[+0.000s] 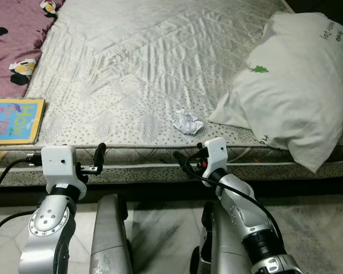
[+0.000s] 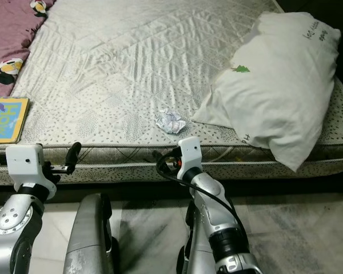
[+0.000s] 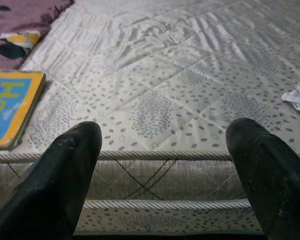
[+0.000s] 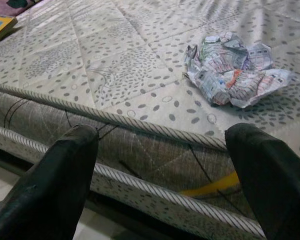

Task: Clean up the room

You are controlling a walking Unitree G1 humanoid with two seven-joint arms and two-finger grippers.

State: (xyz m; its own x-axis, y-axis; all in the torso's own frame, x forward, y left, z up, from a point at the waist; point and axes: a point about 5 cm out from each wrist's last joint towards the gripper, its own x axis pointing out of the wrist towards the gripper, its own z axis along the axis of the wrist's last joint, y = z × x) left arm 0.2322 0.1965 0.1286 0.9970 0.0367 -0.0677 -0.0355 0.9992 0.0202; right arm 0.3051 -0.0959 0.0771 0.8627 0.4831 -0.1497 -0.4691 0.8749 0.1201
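Left eye view: a bare quilted mattress (image 1: 148, 63) fills the scene. A crumpled paper wad (image 1: 187, 121) lies near its front edge, just beside a white pillow (image 1: 291, 85) that covers the right side. A children's book (image 1: 14, 120) rests at the front left corner, with a maroon printed blanket (image 1: 14, 40) behind it. The left gripper (image 1: 97, 162) and right gripper (image 1: 186, 162) hover at the mattress's front edge, the right one just below the wad.

Left wrist view: the left jaws are spread wide, empty, facing the mattress edge, with the book off to one side.

Right wrist view: the right jaws are spread wide, empty, with the paper wad (image 4: 235, 70) beyond them, apart from both fingers.
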